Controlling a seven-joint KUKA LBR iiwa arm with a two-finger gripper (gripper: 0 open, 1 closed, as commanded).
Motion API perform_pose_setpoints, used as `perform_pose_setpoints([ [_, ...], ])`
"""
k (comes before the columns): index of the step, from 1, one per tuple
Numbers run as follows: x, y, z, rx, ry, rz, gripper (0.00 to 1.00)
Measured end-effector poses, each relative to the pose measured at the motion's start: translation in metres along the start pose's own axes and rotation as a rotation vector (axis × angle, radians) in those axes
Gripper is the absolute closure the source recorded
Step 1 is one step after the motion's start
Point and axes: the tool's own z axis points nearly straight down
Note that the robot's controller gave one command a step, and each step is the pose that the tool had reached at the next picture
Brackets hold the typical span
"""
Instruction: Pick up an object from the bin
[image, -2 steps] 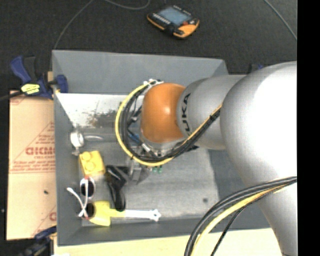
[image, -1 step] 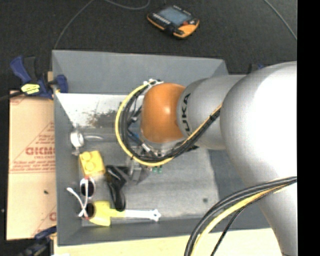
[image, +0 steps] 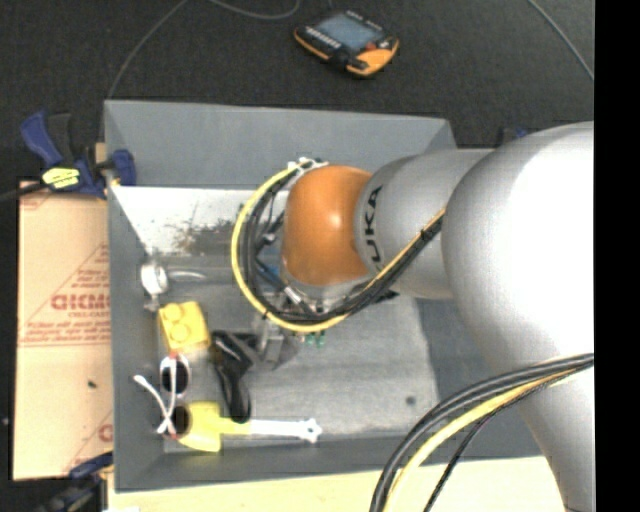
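The gripper hangs just beside a black curved piece at the bin's eight o'clock, probably lining up a grab (open or closed, I cannot tell).

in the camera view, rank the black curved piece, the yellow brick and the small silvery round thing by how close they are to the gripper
1. black curved piece, just left of the gripper and a little below it.
2. yellow brick, further left.
3. small silvery round thing, far left, above the brick.
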Motion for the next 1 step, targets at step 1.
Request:
perform_pose_setpoints([
  [1, 0.0008, -0.0002, -0.0123, 0.0, 0.003, 0.0, 1.0],
])
